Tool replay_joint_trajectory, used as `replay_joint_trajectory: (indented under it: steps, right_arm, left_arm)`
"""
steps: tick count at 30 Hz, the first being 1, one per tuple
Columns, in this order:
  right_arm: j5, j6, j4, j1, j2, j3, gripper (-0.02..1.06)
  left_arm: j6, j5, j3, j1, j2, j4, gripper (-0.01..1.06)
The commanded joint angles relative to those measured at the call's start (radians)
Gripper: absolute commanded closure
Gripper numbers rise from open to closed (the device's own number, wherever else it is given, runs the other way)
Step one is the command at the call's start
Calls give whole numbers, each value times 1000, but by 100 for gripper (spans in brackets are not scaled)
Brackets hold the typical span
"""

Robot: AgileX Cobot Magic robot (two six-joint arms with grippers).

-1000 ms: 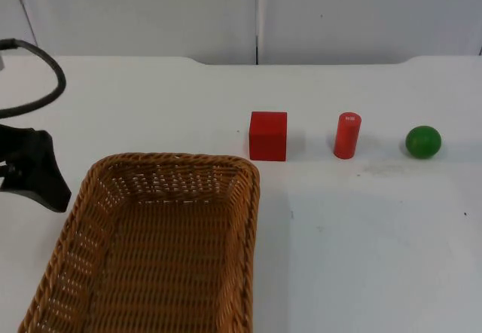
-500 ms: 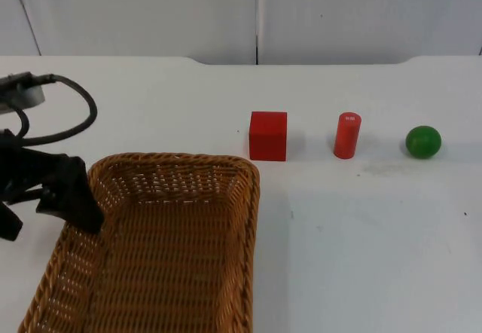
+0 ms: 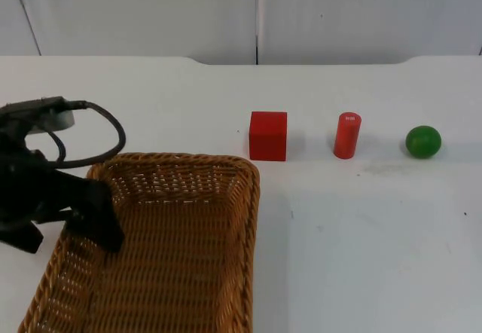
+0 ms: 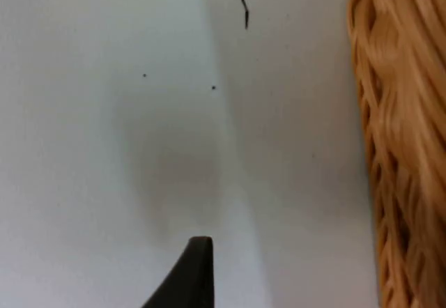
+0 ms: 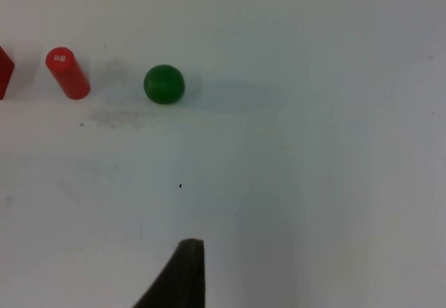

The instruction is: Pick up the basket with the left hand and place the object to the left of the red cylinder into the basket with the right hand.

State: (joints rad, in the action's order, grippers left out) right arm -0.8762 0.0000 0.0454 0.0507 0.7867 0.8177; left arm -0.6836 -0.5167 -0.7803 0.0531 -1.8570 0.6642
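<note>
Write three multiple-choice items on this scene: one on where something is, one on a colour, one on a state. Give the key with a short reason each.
1. Where does the red cube stand?
A. inside the basket
B. to the left of the red cylinder
C. to the right of the green ball

2. What colour is the ball?
A. green
B. yellow
C. blue

3. What does the wicker basket hold?
A. the cylinder
B. the cube
C. none of the three objects

Key: 1 B, in the top view the cube is on the white table left of the red cylinder. 2 A, the ball reads green in both the top and right wrist views. 3 C, cube, cylinder and ball all stand on the table beyond the basket, while the left gripper is at the basket's left rim.
</note>
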Motion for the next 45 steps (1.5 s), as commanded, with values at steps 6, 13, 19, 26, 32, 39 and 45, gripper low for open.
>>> replay_joint_trajectory:
  steps: [6, 13, 19, 26, 32, 39, 45]
  right_arm:
    - [17, -12, -2, -6, 0, -24, -1]
    - [35, -12, -2, -6, 0, -41, -1]
    - [35, -12, -2, -6, 0, -41, -1]
    - [35, -12, 0, -6, 0, -41, -1]
    - [42, -12, 0, -6, 0, -41, -1]
    - [53, -12, 4, -6, 0, -41, -1]
    - [51, -12, 4, -6, 0, -41, -1]
  left_arm:
    - [36, 48, 0, 7, -31, 7, 0]
    - [38, 56, 0, 7, -33, 7, 0]
    - [53, 56, 0, 7, -59, 11, 8]
    - [76, 60, 0, 7, -72, 13, 41]
    - [107, 55, 0, 7, -72, 13, 88]
    - [128, -1, -2, 7, -35, 13, 105]
    - [194, -66, -2, 7, 75, -5, 105]
